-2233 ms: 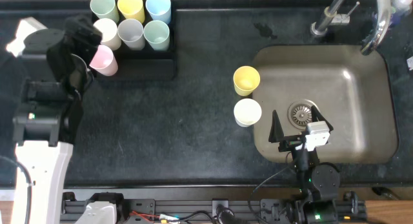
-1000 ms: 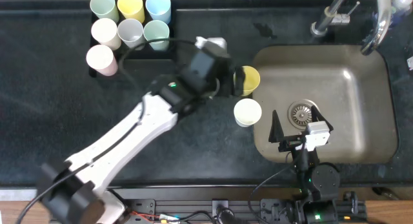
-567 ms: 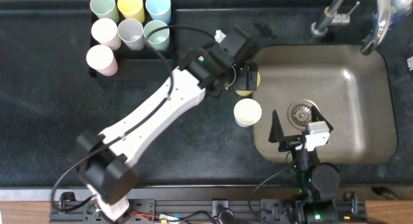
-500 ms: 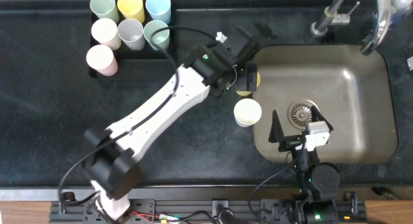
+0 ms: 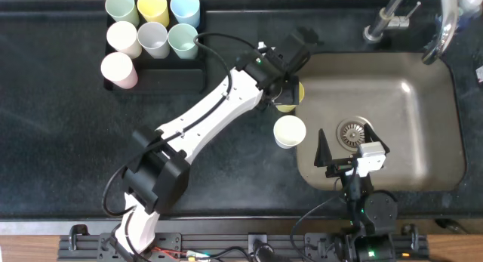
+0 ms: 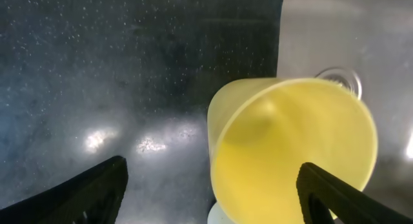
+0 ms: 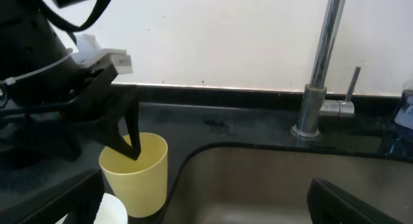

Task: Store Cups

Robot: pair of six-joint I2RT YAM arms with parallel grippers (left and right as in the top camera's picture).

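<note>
A yellow cup [image 5: 293, 100] stands upright on the dark counter at the sink's left rim, with a white cup [image 5: 289, 131] just in front of it. My left gripper [image 5: 287, 82] hangs over the yellow cup, open. In the left wrist view the yellow cup [image 6: 290, 153] sits between the spread fingers, closer to one of them. From the right wrist view one dark fingertip [image 7: 131, 141] of the left gripper reaches the rim of the yellow cup [image 7: 137, 179]. My right gripper [image 5: 346, 139] is held open and empty above the sink.
A black rack [image 5: 177, 78] at the back left holds several upright cups, a pink one [image 5: 119, 69] at its front left. The steel sink [image 5: 423, 73] fills the right side, with a faucet [image 5: 389, 20] behind it. Dark counter lies between rack and sink.
The left arm left the pink cup standing in the rack and swung right across the counter to the yellow cup. The right arm has not moved.
</note>
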